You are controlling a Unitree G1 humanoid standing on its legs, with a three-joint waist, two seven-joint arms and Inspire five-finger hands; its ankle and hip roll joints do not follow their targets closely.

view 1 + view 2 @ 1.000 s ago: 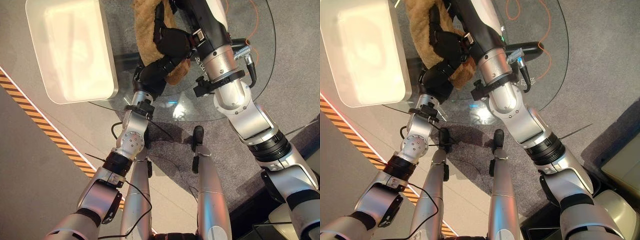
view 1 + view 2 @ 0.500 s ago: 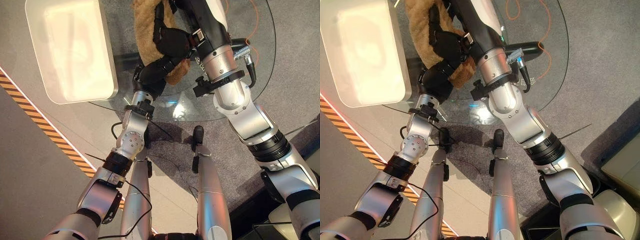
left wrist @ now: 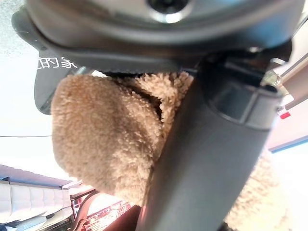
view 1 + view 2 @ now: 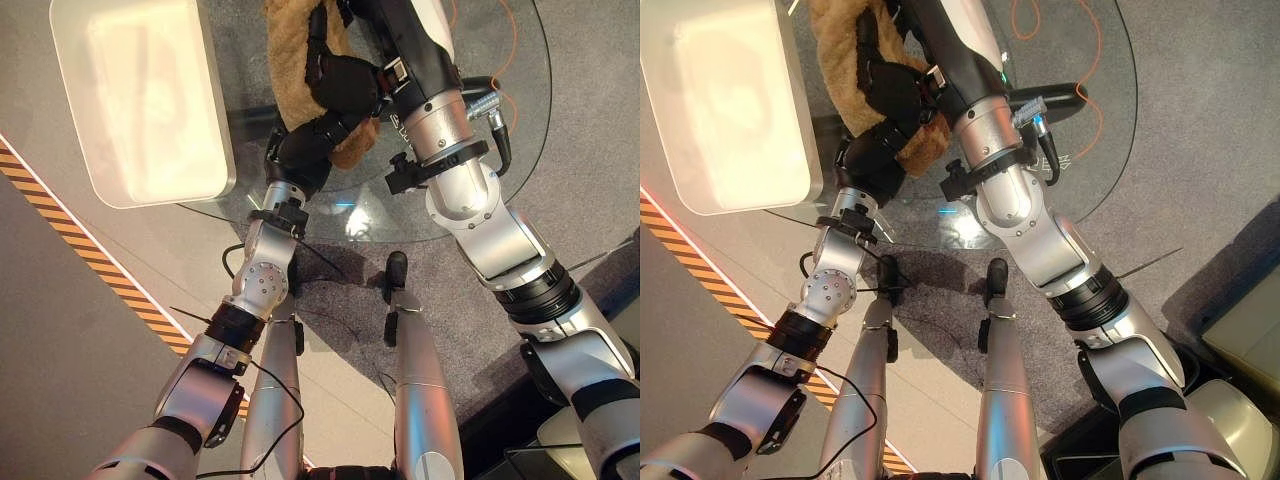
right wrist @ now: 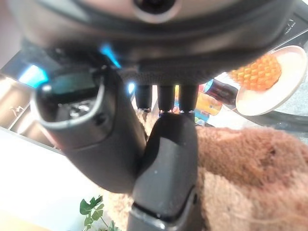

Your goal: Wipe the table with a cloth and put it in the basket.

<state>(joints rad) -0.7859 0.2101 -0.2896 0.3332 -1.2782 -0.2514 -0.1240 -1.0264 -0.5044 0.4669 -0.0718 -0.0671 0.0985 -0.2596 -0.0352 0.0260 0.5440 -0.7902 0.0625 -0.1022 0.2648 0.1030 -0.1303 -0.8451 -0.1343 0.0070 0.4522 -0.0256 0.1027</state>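
2 hands meeting on the brown cloth [image 4: 300, 60] at 12 o'clock on the glass table [image 4: 440, 210]: left hand [image 4: 345, 85] curling around it, right hand [image 4: 902, 12] unreadable, likely holding it still, the white basket [image 4: 140, 100] at 10 o'clock.

Bright overhead light, strong glare on pale and glass surfaces.
The white rectangular plastic basket [image 4: 140, 95] is washed out inside; the round clear glass table [image 4: 440, 215] carries a bluish-white glint near its front edge. In both wrist views the fluffy tan cloth [image 3: 106, 139] is soft-focused and the backgrounds bleach to white.
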